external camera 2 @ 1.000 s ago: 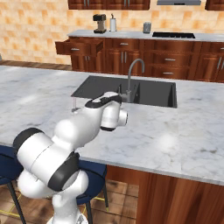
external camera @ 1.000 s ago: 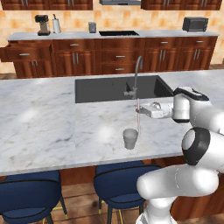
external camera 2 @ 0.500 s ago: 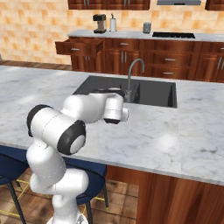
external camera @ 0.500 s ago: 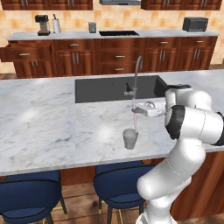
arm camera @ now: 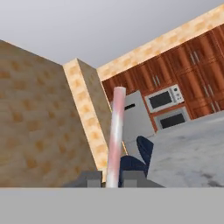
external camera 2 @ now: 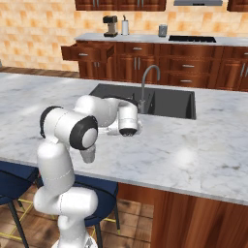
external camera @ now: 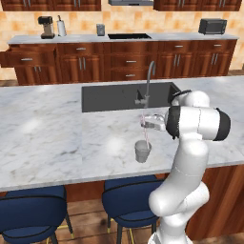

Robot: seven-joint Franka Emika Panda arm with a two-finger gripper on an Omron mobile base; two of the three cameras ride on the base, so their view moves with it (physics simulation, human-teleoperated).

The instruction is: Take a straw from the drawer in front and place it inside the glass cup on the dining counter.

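- The gripper (external camera: 145,123) hangs over the near part of the dining counter (external camera: 57,133), between the black sink (external camera: 114,95) and the counter's near edge, just near of the curved tap (external camera: 148,78).
- Its jaws are clamped on the straw (external camera: 146,131), which in the left base view runs down from the gripper as a thin pink-and-white line.
- In the hand view the straw (arm camera: 115,135) stands between the two dark fingertips (arm camera: 90,179) and reaches well past them, pinched near one end.
- The straw's lower end reaches the rim of the glass cup (external camera: 142,151); whether the tip is already inside the cup or only in front of it I cannot tell.
- The glass cup stands upright on the marble, directly below the gripper and close to the near edge of the counter.
- In the right base view the arm's elbow covers only the top of the glass cup (external camera 2: 88,155), and the gripper (external camera 2: 138,127) is mostly hidden behind the wrist.
- On the far wall, the drawer (external camera: 21,57) at the left end of the cabinets (external camera: 119,62) stands pulled out; its inside is too small to make out.
- Two blue stools (external camera: 128,195) sit under the near edge of the dining counter.
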